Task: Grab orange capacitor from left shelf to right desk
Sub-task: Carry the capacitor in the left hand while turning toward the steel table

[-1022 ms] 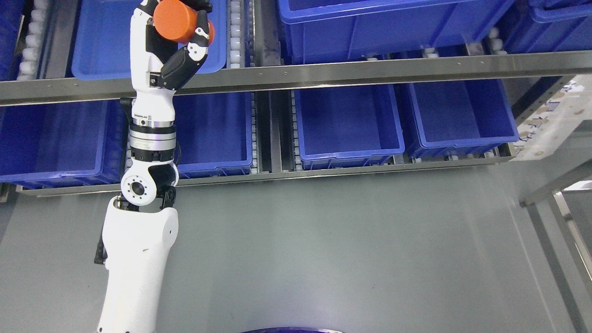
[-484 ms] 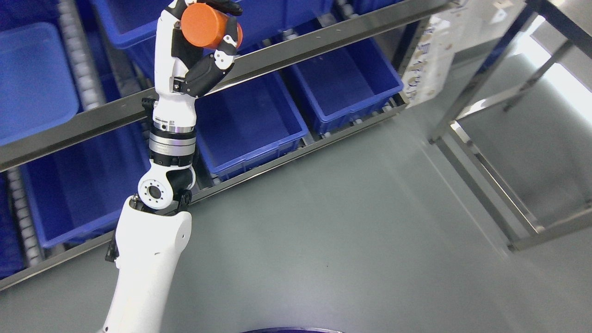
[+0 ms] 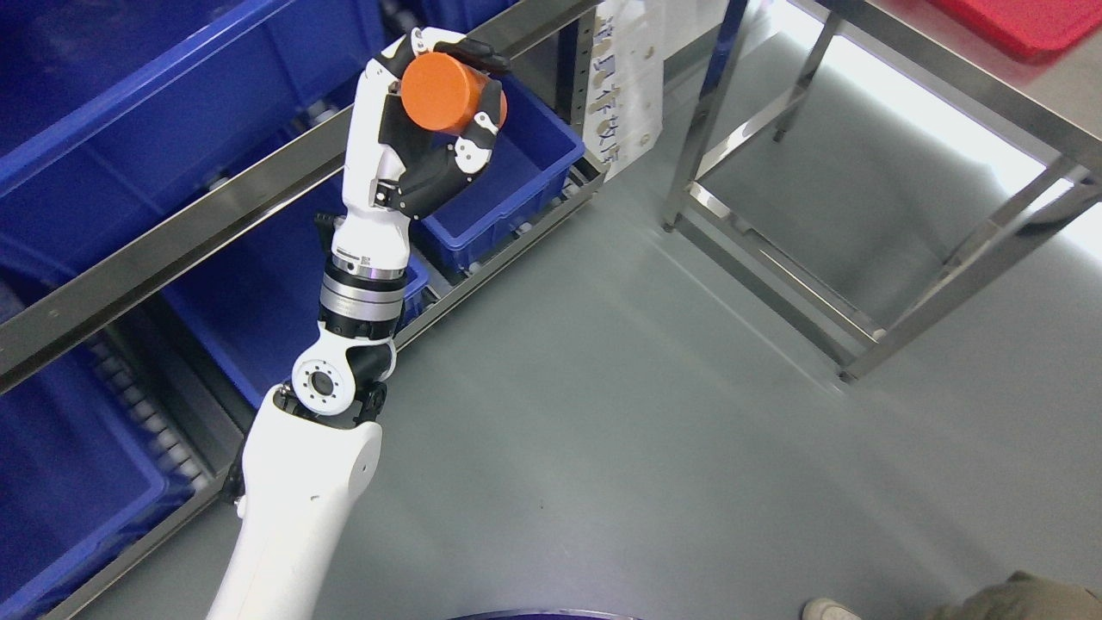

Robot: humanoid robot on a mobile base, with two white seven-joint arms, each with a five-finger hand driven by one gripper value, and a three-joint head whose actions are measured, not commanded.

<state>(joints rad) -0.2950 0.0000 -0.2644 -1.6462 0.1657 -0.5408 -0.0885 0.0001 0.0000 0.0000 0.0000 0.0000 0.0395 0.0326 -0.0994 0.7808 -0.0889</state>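
Pickup done: my left hand (image 3: 435,129) grips the orange capacitor (image 3: 446,90), clear of the shelf (image 3: 172,241); carrying to the bench (image 3: 947,77) and placing it remain.

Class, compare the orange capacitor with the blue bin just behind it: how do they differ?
The capacitor is orange, the bin blue. The capacitor is a closed cylinder; the bin is an open box. The capacitor is held up in the left hand; the bin rests on the shelf.
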